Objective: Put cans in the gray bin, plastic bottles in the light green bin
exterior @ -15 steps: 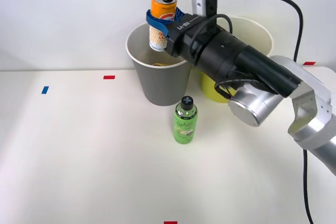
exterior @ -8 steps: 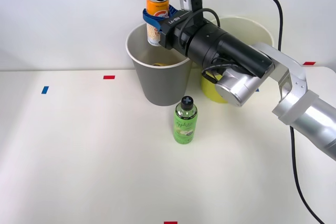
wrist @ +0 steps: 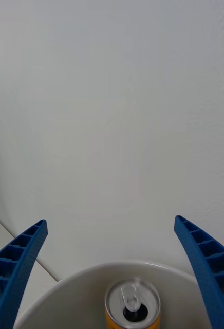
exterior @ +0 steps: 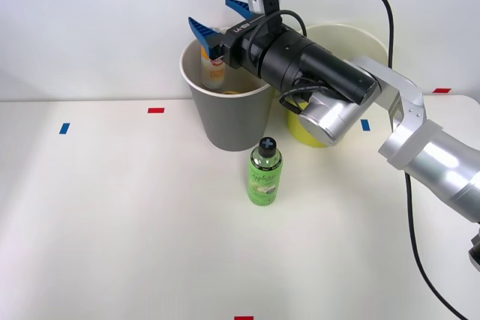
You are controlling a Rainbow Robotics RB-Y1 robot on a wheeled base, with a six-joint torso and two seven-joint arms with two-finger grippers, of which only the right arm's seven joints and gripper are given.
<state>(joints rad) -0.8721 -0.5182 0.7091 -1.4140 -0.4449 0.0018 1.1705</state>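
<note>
My right gripper [exterior: 220,16] is open above the gray bin [exterior: 232,114], its blue fingers spread wide over the rim. The orange-and-white can [exterior: 212,65] is inside the bin, below the fingers, its upper part blurred. From the wrist, the can [wrist: 132,304] shows its silver tabbed top within the bin's white rim [wrist: 66,285], between and apart from the two fingers. The green plastic bottle [exterior: 265,170] with a black cap stands upright on the table in front of the gray bin. The light green bin [exterior: 356,46] stands behind my arm, mostly covered by it.
Small red [exterior: 155,110] and blue [exterior: 64,128] tape marks lie on the white table. A black cable [exterior: 397,43] runs from the wrist camera past the light green bin. A plain wall rises behind the bins.
The gripper let go of the can, its fingers spreading apart. The can dropped from above the rim into the gray bin. The arm shifted a little left.
</note>
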